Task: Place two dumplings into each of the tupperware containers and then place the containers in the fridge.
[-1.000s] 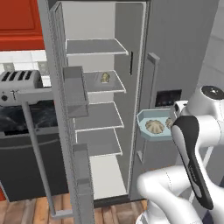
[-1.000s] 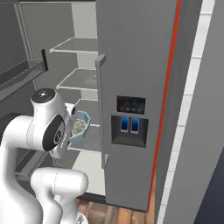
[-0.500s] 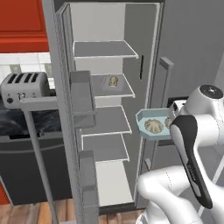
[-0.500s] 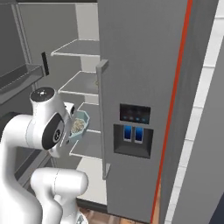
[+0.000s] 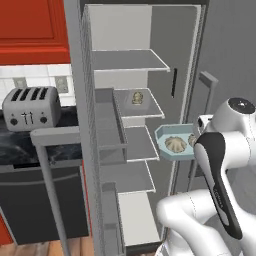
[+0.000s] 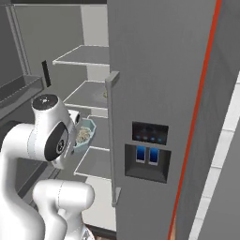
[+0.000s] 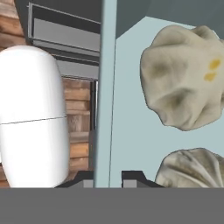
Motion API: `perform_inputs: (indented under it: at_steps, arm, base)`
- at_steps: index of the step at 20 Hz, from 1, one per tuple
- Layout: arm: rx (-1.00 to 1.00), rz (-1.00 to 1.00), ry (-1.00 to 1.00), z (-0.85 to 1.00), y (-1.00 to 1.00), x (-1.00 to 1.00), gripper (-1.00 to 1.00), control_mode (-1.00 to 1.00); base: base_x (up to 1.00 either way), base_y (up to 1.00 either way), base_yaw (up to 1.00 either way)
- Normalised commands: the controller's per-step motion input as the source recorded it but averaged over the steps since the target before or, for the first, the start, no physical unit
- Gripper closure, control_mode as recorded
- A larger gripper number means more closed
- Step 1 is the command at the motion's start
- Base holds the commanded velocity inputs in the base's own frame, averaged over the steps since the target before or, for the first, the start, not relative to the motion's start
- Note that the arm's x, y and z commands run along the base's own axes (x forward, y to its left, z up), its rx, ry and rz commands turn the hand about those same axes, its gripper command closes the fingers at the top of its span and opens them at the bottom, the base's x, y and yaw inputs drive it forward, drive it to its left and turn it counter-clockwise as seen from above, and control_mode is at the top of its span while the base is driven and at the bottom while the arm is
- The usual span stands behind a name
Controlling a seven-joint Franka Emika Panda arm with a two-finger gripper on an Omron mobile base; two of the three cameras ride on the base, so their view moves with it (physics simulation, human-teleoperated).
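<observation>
White arm [image 6: 49, 136] is holding tupperware container [image 6: 89, 136] with dumplings [image 6: 83, 135] beside open fridge [image 6: 154, 117] shelves.

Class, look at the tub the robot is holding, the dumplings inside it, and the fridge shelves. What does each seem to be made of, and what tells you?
Tupperware container: likely smooth matte plastic; uniform pale blue-green, thick moulded rim.
Dumplings: soft dough, probably; tan, creased and crimped, dull surface.
Fridge shelves: thin flat pale grey sheets, perhaps plastic or painted metal; the render leaves it open.
</observation>
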Motion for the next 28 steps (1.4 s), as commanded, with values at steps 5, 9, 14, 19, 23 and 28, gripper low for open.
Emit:
perform_inputs:
  at_steps: [5, 9, 14, 19, 23, 28]
  arm:
    - [0.0, 0.0, 0.0, 0.0, 0.0, 0.0, 1.0, 1.0]
    - [0.0, 0.0, 0.0, 0.0, 0.0, 0.0, 1.0, 1.0]
    - [0.0, 0.0, 0.0, 0.0, 0.0, 0.0, 1.0, 1.0]
    - [0.0, 0.0, 0.0, 0.0, 0.0, 0.0, 1.0, 1.0]
    - [0.0, 0.0, 0.0, 0.0, 0.0, 0.0, 1.0, 1.0]
    - [0.0, 0.0, 0.0, 0.0, 0.0, 0.0, 1.0, 1.0]
  base:
    - [0.58, 0.22, 0.0]
    - [0.69, 0.13, 0.0]
    - [0.31, 0.19, 0.0]
    - [0.24, 0.28, 0.0]
    - [0.19, 0.29, 0.0]
    - [0.17, 0.43, 0.0]
